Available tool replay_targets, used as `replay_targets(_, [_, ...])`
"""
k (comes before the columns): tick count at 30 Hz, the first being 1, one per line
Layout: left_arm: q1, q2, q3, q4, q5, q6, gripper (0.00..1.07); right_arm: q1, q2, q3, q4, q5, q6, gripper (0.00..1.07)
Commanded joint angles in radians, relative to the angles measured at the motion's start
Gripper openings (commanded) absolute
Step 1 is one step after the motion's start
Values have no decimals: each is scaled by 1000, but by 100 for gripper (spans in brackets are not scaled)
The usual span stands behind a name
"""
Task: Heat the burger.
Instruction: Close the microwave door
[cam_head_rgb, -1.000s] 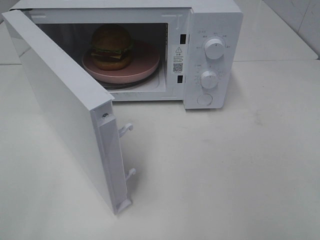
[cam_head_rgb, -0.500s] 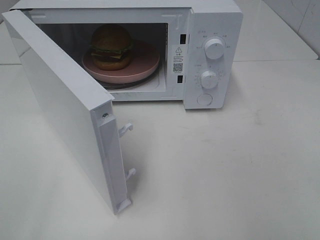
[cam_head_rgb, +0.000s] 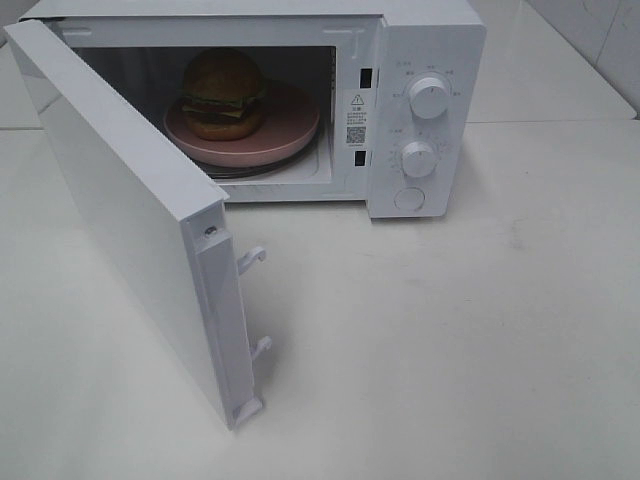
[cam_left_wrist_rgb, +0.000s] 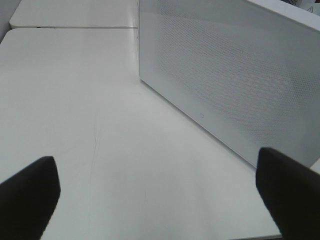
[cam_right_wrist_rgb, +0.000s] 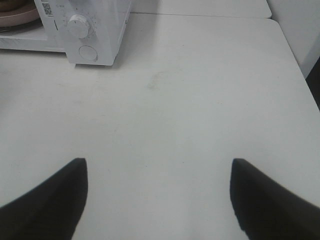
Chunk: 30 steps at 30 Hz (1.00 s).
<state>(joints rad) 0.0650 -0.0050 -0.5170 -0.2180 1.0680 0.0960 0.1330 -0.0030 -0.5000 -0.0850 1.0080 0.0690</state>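
The burger (cam_head_rgb: 223, 92), with a golden-brown domed bun, lettuce and a dark patty, sits on a pink plate (cam_head_rgb: 290, 128) inside the white microwave (cam_head_rgb: 430, 30). The microwave door (cam_head_rgb: 130, 215) stands wide open, swung toward the front left. Neither gripper shows in the exterior view. In the left wrist view my left gripper (cam_left_wrist_rgb: 157, 200) is open and empty over the table, beside the door's outer face (cam_left_wrist_rgb: 235, 80). In the right wrist view my right gripper (cam_right_wrist_rgb: 157, 200) is open and empty over the table, well short of the microwave's knob panel (cam_right_wrist_rgb: 82, 30).
Two knobs (cam_head_rgb: 430, 97) (cam_head_rgb: 418, 159) and a round button (cam_head_rgb: 409, 198) sit on the microwave's right panel. Two latch hooks (cam_head_rgb: 252, 258) stick out of the door's edge. The white table (cam_head_rgb: 450, 350) stretches to the front and right, with a wall at the far right.
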Motion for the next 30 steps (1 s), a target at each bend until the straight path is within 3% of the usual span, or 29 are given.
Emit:
replay_targets(1, [-1, -5, 0, -4, -8, 2, 100, -5, -29, 2, -1, -10, -4, 76])
replay_targets(13, [-1, -5, -4, -17, -21, -16, 100, -5, -29, 2, -2, -10, 0, 76])
replay_targets(20, [-1, 6, -23, -14, -82, -21, 92, -5, -29, 2, -5, -10, 4, 76])
replay_targets(23, [-1, 59, -23, -15, -124, -21, 83, -5, -29, 2, -5, -10, 4, 76])
replay_targets(25, [-1, 113, -22, -15, -166, -20, 61, -5, -29, 2, -5, -10, 4, 76])
replay_targets(28, [-1, 129, -22, -15, -184, -19, 54, -5, -29, 2, -5, -10, 4, 76])
replay_targets(29, [-1, 167, -22, -15, -223, -19, 40, -5, -29, 2, -5, -10, 4, 76])
replay_targets(30, [-1, 211, -22, -20, -257, -19, 34, -5, -29, 2, -5, -10, 4, 76])
